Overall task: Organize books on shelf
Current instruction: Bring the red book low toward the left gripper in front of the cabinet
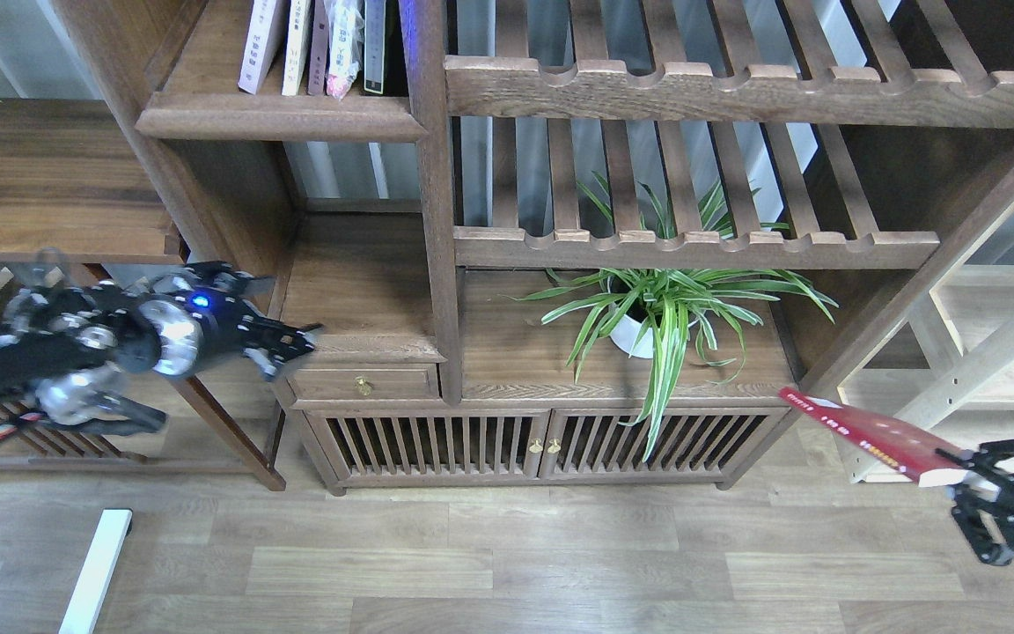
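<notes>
Lower right of frame: right gripper jaws clamped on red paperback with yellow text bars; left gripper jaw state unclear; best carry book level to dark brown plank shelf upper left, slot upright beside standing books.

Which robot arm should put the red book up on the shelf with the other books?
Probably the left, after the right hands it the book. The right gripper already holds the red book, low on the right. The left gripper holds nothing. It is closer to the shelf where the other books stand, so the right arm has a long reach up.

About 6 books, 1 shelf, 1 plant.
</notes>
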Robot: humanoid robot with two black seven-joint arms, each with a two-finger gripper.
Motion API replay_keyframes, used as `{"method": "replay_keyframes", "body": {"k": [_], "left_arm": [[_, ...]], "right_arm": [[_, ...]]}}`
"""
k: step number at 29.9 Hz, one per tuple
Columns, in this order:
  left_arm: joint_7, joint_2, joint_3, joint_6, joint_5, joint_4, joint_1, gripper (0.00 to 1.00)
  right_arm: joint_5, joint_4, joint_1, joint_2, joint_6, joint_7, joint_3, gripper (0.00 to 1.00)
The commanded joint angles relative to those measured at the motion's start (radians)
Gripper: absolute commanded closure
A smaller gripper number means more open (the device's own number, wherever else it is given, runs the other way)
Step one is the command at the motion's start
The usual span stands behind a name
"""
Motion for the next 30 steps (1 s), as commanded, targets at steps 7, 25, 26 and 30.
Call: {"method": "replay_keyframes", "body": {"k": [7,25,26,30], "left_arm": [[0.001,-0.256,0.012,-0.039,0.127,0.078,0.069,0.17],[-0.022,-0.448,0.070,-0.154,0.259,0.166,0.115,0.17],[-0.024,-0.448,0.070,-0.180,0.261,0.166,0.113,0.17],[-0.024,-0.459,0.060,-0.260,0.264,0.167,0.110,0.16]], "right_arm": [[-0.068,-0.044,0.052,0.209,0.061,0.000,-0.005,0.99],[-0.067,-0.187,0.233,0.572,0.205,0.000,-0.345,0.98],[-0.068,-0.187,0.236,0.579,0.205,0.000,-0.350,0.98],[-0.067,-0.187,0.264,0.585,0.214,0.000,-0.368,0.98]]}}
